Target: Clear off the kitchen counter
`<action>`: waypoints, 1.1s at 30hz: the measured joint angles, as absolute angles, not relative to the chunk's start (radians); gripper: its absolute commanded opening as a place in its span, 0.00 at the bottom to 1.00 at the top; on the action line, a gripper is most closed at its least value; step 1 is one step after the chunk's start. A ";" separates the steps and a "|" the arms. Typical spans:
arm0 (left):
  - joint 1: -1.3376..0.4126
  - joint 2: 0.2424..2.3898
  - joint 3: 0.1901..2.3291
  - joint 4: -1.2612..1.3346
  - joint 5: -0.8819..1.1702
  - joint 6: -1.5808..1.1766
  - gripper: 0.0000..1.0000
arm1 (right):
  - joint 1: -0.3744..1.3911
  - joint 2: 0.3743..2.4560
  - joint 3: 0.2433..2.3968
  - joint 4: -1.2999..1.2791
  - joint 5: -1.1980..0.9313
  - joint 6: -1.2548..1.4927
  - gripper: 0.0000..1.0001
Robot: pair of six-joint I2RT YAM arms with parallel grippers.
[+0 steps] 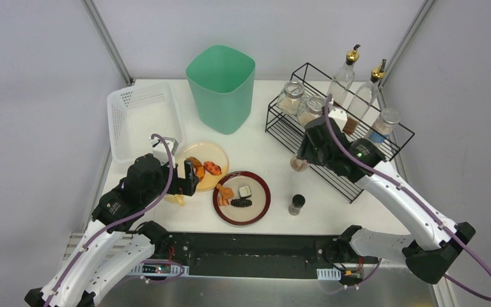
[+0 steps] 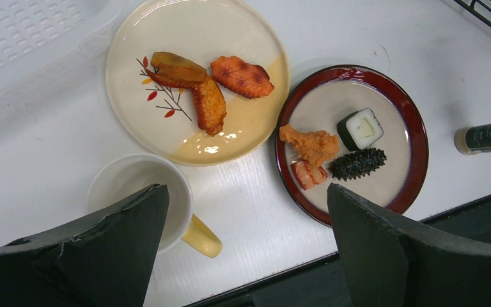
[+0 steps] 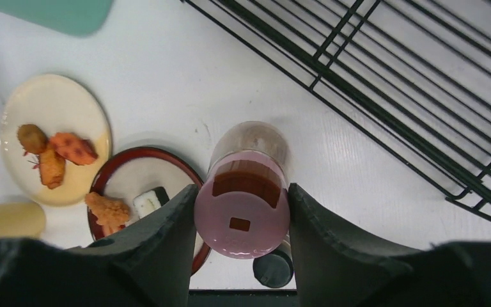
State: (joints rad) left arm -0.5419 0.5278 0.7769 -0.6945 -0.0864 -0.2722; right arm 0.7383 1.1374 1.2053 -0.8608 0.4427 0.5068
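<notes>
The step in hand looks like tidying the seasonings: the right claw (image 3: 241, 192) is clamped on a spice jar (image 3: 241, 224) with a mauve lid, one finger pressed to each side of it. The jar hangs just in front of the black wire rack (image 1: 282, 130); its base is well clear of the counter (image 1: 262, 146). The white counter itself fills the whole work area and carries plenty more: a cream plate (image 2: 230, 25) and a red-rimmed plate (image 2: 424, 150), both with food pieces, a dark-capped shaker (image 1: 297, 204) near the front edge, and a mug (image 2: 134, 182) with a yellow handle. The left claw (image 2: 246, 192) hangs over that mug with its fingers wide apart, gripping nothing. Next, I judge, the jar needs a straight lift high enough to pass the rack's front rail, then a short carry back into a free slot among the bottles there.
</notes>
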 measured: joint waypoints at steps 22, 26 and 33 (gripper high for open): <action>-0.542 0.528 0.777 -0.694 -0.086 -0.272 1.00 | 0.445 1.190 1.477 -0.992 0.473 0.292 0.26; -0.542 0.528 0.777 -0.694 -0.087 -0.272 1.00 | 0.379 1.235 1.493 -0.971 0.424 0.276 0.25; -0.542 0.528 0.777 -0.694 -0.086 -0.272 1.00 | 0.286 1.302 1.535 -0.946 0.344 0.270 0.25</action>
